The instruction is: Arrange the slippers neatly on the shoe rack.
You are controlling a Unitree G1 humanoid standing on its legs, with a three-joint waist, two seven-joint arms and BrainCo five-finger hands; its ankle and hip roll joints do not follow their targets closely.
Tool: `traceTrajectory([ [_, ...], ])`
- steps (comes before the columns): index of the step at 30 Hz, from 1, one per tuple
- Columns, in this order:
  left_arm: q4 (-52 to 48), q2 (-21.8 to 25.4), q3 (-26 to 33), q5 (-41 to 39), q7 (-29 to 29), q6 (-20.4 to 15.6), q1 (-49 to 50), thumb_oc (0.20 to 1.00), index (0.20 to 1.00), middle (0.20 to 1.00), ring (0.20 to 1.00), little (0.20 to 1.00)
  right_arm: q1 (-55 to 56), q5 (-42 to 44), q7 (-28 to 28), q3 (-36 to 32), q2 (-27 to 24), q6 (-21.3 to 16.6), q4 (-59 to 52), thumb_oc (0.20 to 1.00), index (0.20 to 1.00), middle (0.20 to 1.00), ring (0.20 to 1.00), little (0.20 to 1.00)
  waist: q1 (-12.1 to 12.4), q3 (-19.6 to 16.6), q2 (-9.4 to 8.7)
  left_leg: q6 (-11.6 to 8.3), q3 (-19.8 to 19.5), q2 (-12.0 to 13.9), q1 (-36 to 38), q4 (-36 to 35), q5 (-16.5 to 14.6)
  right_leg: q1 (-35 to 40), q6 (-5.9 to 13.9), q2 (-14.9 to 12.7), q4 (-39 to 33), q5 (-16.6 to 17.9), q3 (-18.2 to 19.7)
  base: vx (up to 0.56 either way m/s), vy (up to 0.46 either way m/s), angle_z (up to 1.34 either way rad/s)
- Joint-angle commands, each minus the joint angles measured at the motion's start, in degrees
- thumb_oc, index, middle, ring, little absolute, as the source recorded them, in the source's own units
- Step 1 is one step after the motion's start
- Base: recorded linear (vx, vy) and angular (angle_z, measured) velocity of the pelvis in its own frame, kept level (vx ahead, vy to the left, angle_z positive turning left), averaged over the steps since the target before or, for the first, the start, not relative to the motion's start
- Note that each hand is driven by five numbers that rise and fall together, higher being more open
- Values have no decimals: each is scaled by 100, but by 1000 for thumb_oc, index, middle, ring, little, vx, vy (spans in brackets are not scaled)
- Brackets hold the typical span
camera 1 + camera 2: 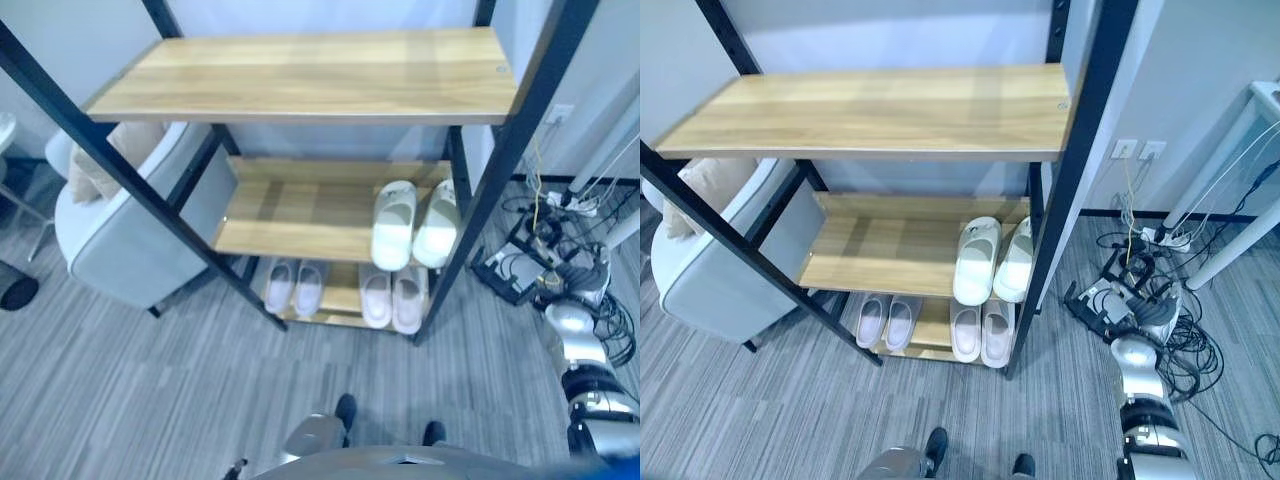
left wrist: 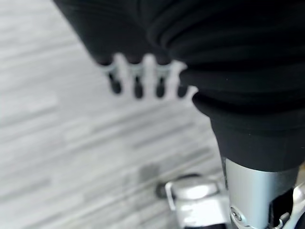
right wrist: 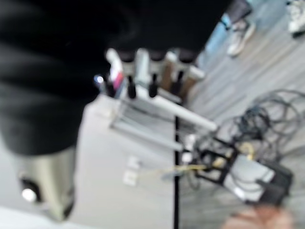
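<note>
Hands first: left hand [image 2: 143,78] hangs over bare grey plank floor [image 2: 57,143] in its wrist view, fingers [image 2: 138,86] short, lightly bent, open, holding nothing. Right hand [image 3: 143,71] in its wrist view likewise, fingers [image 3: 129,81] relaxed and pointing out, nothing held; past them a white table leg [image 3: 162,107], a tangle of cables [image 3: 257,119] on the floor, and a person's shoes [image 3: 240,36] far off.

Shoe rack [image 1: 300,75] stands ahead on the floor, black metal frame with three wooden shelves. Bottom shelf [image 1: 340,295], nearest the floor: pair of small pale pink slippers [image 1: 294,287] on the left side, side by side, toes pointing away; just right of them a larger pair of pale slippers [image 1: 392,297], side by side, touching, heels at the near edge. Middle shelf [image 1: 290,215]: white slippers [image 1: 413,224] at the right end, two together, toes far, heels overhanging the near edge a little, right one tilted toward the frame post. Left part of that shelf bare wood. Top shelf [image 1: 320,70] bare wood.

Left of the rack a grey armchair [image 1: 120,240] with a beige cushion [image 1: 110,155], pressed close against the frame. Right of the rack, cables and a power strip [image 1: 572,203] on the floor near the wall.
</note>
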Motion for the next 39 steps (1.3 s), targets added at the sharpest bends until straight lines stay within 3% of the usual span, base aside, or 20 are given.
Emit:
traceTrajectory([
  [1, -107, 145, -241, -83, 47, -162, -265, 1000, 1000, 1000, 1000, 1000, -618, 364, -178, 216, -617, -209, -31, 1000, 1000, 1000, 1000, 1000, 142, 355, 130, -149, -59, 143, -359, 391, -337, 278, 312, -381, 200, -213, -60, -65, 69, 8],
  [6, -273, 51, -598, -140, 73, -234, -390, 1000, 1000, 1000, 1000, 1000, -1465, 510, -238, 475, -1170, -191, 363, 1000, 1000, 1000, 1000, 1000, 229, 608, 423, -138, -60, 33, -633, 305, -213, -49, 341, -503, 238, -142, -12, -16, 78, 5],
  [13, -323, -35, -820, -119, 122, -257, -548, 1000, 1000, 1000, 1000, 1000, -1804, 557, -260, 647, -1199, -244, 267, 1000, 1000, 1000, 1000, 1000, 246, 785, 564, -133, -57, -75, -843, 145, -99, -180, 378, -587, 74, -2, -63, 5, 36, -1],
  [21, -548, 23, -828, -203, 212, -294, -601, 1000, 1000, 1000, 1000, 1000, -2038, 567, -521, 584, -1150, -330, 89, 1000, 1000, 1000, 1000, 1000, 301, 802, 555, -126, -57, -144, -993, 130, -100, -207, 411, -612, -112, 80, -110, 12, 13, 2],
  [27, -435, -12, -846, -219, 273, -289, -663, 1000, 1000, 1000, 1000, 1000, -2289, 399, -619, 744, -1034, -325, -165, 1000, 1000, 1000, 1000, 1000, 356, 872, 440, -126, -129, -171, -1107, 141, -95, -248, 408, -615, -164, 111, -174, 0, 0, 0],
  [39, -375, 22, -800, -320, 333, -272, -729, 1000, 1000, 1000, 1000, 1000, -2714, 163, -171, 1446, -958, -104, -84, 1000, 1000, 1000, 1000, 1000, 350, 979, 287, -137, -175, -170, -1201, 100, -36, -312, 396, -603, -189, 152, -222, 0, -1, 1],
])
